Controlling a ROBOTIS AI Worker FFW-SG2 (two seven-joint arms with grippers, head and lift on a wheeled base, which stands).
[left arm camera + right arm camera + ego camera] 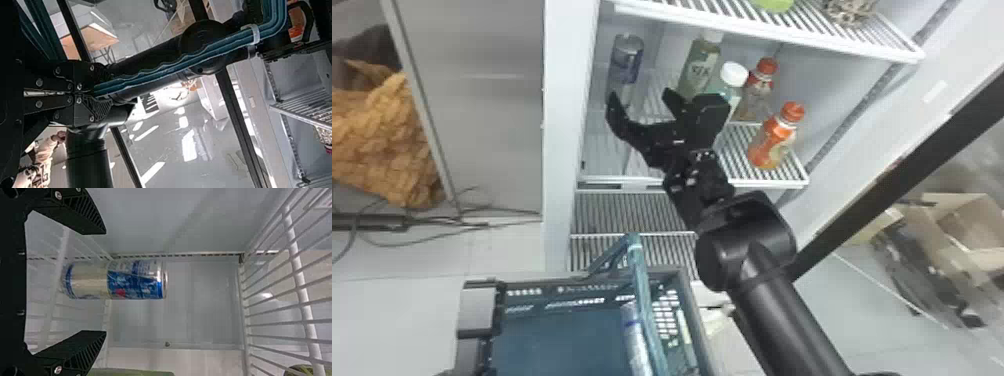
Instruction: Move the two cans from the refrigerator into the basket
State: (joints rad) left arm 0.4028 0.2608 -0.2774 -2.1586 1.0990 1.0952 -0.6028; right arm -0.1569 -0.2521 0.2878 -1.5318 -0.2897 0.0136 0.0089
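Teal basket (557, 340) holds one can (637, 340); second can (133, 281) ungrasped on refrigerator shelf (777, 183), right gripper (105, 282) spread before it. Left gripper (103, 94) clenched on basket handle (219, 47). Roughly half done; pick and drop left.

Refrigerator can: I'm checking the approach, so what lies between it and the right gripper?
Nothing: the right wrist view shows a bare stretch between the right gripper and the can.

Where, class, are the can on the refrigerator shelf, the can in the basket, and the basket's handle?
First can (133, 282), right wrist view: printed side.
Second can (636, 342), head view: its side.
Handle (213, 51), left wrist view: long ridged bar.
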